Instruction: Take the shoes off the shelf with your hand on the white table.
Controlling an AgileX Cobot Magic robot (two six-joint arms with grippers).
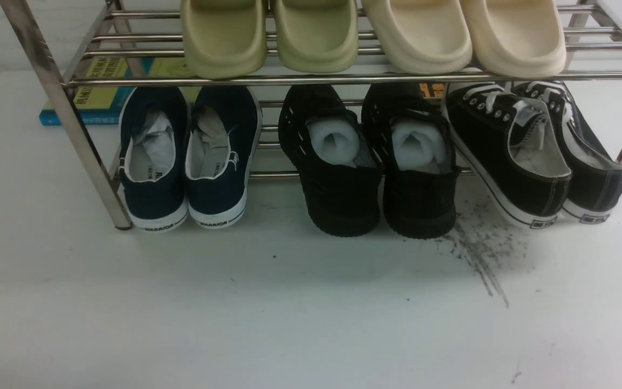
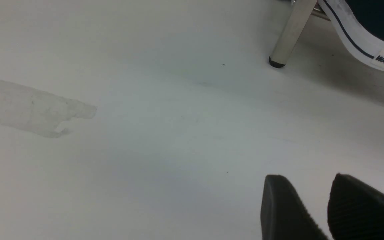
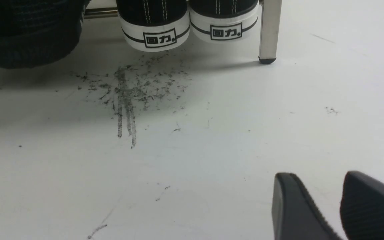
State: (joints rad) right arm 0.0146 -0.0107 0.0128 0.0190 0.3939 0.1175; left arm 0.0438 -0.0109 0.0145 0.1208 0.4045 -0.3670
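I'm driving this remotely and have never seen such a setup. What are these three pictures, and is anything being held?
It is a two-armed robot at a white table. The wide picture looks forward from between the arms at a metal shelf. Slides sit on top. Below are navy shoes, black shoes and, on the right, laced sneakers. A book lies behind, and scuffs mark the table. The other two pictures come from a camera on each wrist. The black wedges are the left fingers and right fingers, parted over the table and holding nothing.
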